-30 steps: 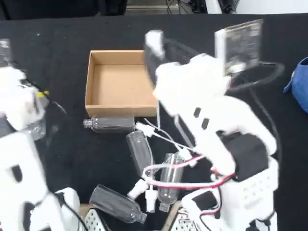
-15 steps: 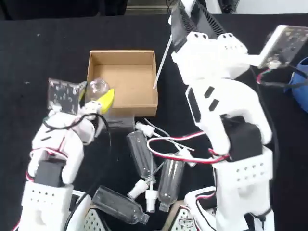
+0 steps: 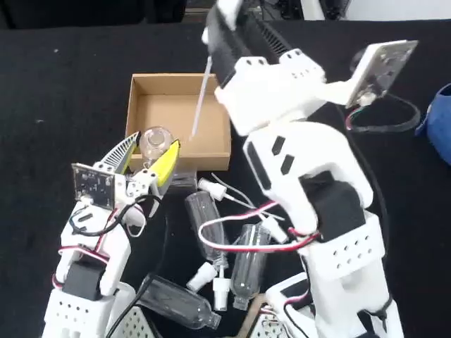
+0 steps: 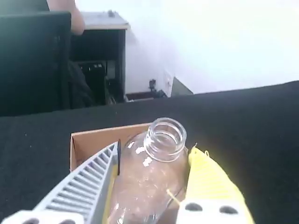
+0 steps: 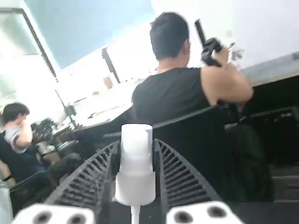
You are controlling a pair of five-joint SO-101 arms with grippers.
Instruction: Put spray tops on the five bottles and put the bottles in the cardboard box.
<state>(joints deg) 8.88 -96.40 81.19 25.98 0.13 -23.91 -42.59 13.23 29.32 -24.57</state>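
Holding clear uncapped bottle (image 4: 163, 135) in left claw (image 3: 148, 153), tilted, at near-left corner of cardboard box (image 3: 180, 78). Pinching white spray top (image 5: 136, 163) in right claw (image 5: 135, 144), raised by box's far-right side, dip tube dangling. Lying on black desk (image 3: 70, 70) near of box: other capless bottles (image 3: 204, 222), loose spray tops (image 3: 220, 289) among them.

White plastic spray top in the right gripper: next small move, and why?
Probably shift the right gripper so the thin dip tube of the white plastic spray top hangs over the open neck of the clear plastic bottle. The left gripper holds that bottle mouth up by the brown cardboard box; the tube hangs over the box instead.
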